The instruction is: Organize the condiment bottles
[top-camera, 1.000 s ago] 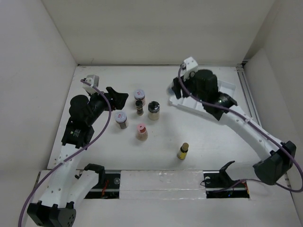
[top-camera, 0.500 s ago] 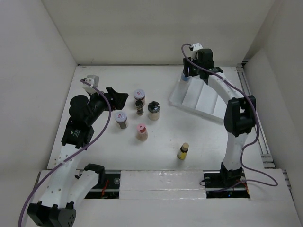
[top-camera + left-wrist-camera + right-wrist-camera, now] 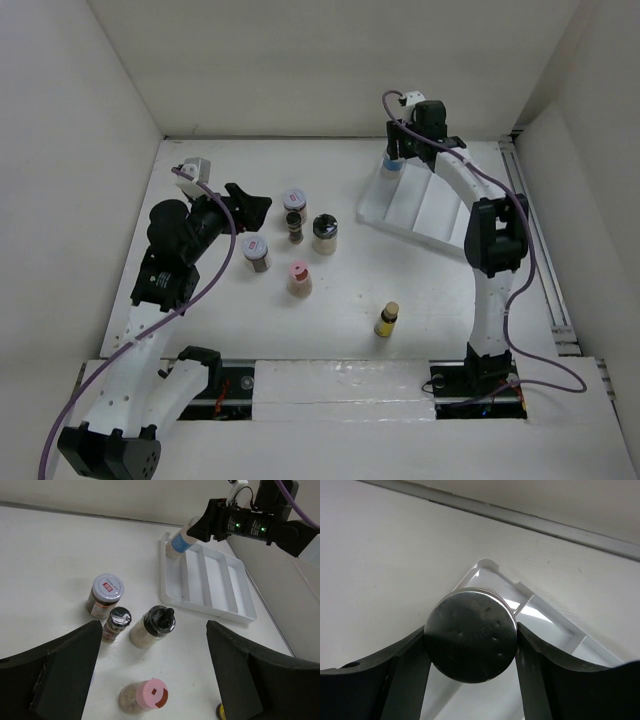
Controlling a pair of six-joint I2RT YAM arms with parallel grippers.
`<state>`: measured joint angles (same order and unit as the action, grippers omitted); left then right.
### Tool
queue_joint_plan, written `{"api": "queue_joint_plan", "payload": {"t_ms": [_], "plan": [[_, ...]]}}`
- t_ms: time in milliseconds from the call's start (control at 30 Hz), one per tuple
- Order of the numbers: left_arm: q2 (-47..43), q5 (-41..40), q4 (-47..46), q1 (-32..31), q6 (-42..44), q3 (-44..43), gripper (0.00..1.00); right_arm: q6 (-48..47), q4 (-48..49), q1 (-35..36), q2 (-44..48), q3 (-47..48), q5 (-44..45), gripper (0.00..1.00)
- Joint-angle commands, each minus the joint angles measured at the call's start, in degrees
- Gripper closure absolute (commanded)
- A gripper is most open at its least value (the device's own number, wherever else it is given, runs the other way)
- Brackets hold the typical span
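Condiment bottles (image 3: 324, 232) stand in a loose group on the white table (image 3: 200, 300), with one more held at the far right. Farthest left is the left gripper (image 3: 250, 200), its jaws spread wide and holding nothing; it hangs above the table just left of the group. Nearest to it is the silver-lidded jar (image 3: 255, 250), just below and beside its fingers, not touching them. Next to the right is the purplish-white-lidded jar (image 3: 105, 594), and just in front of that the small dark-capped bottle (image 3: 116, 623), close enough that the two seem to touch. The black-lidded jar (image 3: 152, 626) stands just right of these. In the left wrist view it lies straight ahead between the open fingers (image 3: 65, 665), though well beyond their tips. The pink-lidded jar (image 3: 144, 696) stands alone, nearer the arms' bases. Well apart from the group, further right and nearer, is the yellow bottle (image 3: 387, 318) with its dark cap.

At the far right lies the white divided tray (image 3: 210, 582). The right gripper (image 3: 398, 155) is closed on the blue-labelled bottle (image 3: 178, 542), with one finger (image 3: 405, 670) pressed to each side of its silver lid (image 3: 470, 634). This bottle hangs tilted, its base at the tray's far left corner. Whether the base rests in the compartment cannot be told.
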<state>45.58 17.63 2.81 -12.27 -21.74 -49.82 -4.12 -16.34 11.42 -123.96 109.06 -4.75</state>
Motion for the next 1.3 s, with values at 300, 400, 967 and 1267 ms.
{"api": "queue_joint_plan", "payload": {"t_ms": [300,400,967,1267], "plan": [[0.21,0.92,-2.46,-0.12,0.2,0.16,0.19,-0.98,-1.15,1.76,1.6,9.61,2.21,0.06],[0.82,0.92,-2.46,-0.12,0.2,0.16,0.19,-2.21,1.3,3.86,9.42,4.52,3.6,0.04],[-0.49,-4.35,-1.23,-0.12,0.73,-0.45,0.19,-5.28,16.26,22.5,35.19,-41.72,-15.54,0.0],[-0.49,-3.92,-1.13,-0.12,0.73,-0.45,0.19,-5.28,15.46,25.58,27.56,-39.2,-17.66,0.0]]}}
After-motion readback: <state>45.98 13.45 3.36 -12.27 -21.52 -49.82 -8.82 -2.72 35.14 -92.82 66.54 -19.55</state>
